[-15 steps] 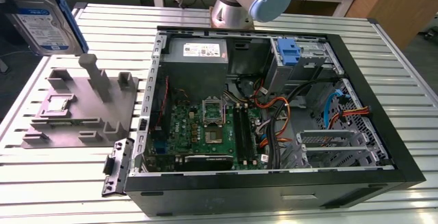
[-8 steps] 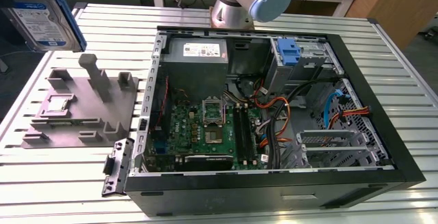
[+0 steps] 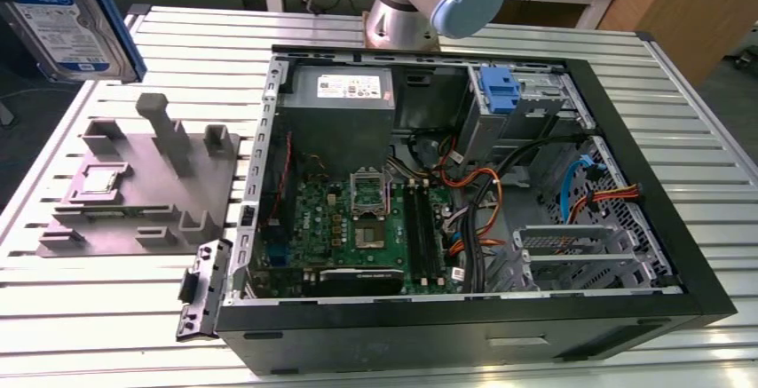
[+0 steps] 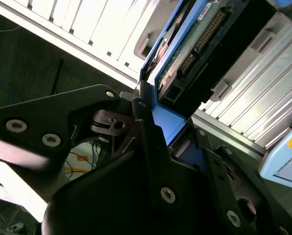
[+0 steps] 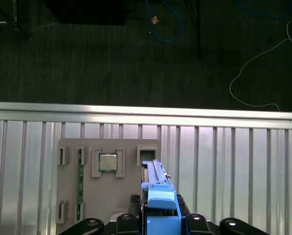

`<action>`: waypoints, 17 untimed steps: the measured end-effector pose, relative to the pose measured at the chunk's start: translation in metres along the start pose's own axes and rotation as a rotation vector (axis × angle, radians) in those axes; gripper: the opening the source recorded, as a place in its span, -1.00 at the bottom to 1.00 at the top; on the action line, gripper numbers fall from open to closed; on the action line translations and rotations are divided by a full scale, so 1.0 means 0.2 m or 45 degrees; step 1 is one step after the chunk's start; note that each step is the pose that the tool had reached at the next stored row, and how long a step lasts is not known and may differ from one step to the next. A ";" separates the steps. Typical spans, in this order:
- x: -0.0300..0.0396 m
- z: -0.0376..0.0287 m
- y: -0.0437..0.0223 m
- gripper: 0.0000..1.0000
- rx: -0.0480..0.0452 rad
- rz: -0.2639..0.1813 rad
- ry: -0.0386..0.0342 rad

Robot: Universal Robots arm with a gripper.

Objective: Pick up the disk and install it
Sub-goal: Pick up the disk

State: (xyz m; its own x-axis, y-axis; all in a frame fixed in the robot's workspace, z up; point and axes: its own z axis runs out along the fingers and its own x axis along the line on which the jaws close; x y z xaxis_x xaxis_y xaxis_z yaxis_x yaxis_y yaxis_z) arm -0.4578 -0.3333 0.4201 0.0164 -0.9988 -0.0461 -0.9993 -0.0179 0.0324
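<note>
The table (image 3: 693,130) carries the open computer case (image 3: 474,184) at its middle. The disk (image 3: 66,19) hangs in the air over the grey fixture (image 3: 130,184) near the table's edge, with my gripper (image 4: 165,125) pinching its blue carrier. The pickup looks done; installing remains.

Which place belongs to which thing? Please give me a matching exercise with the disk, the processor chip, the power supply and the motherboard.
Things:
1. disk
2. processor chip
3. power supply
4. motherboard

Places:
A. lying flat on the floor of the computer case
B. in a pocket of the grey fixture plate
C. gripped by the hand, in the air
D. in a corner of the computer case

Pairs: 1-C, 2-B, 3-D, 4-A
</note>
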 end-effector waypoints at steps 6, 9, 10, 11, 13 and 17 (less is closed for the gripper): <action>-0.002 -0.054 0.002 -0.26 0.000 0.000 0.0000; -0.004 -0.082 0.003 -0.26 0.000 0.000 0.0000; -0.004 -0.092 0.003 -0.26 0.000 0.000 0.0000; -0.005 -0.102 0.003 -0.26 0.000 0.000 0.0000; -0.005 -0.111 0.004 -0.26 0.000 0.000 0.0000; -0.005 -0.112 0.004 -0.26 0.001 0.022 -0.0006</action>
State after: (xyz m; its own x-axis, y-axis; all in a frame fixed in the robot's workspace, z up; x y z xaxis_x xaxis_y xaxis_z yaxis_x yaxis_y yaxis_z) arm -0.4578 -0.3333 0.4425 -0.0007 -0.9989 -0.0461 -0.9995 -0.0008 0.0324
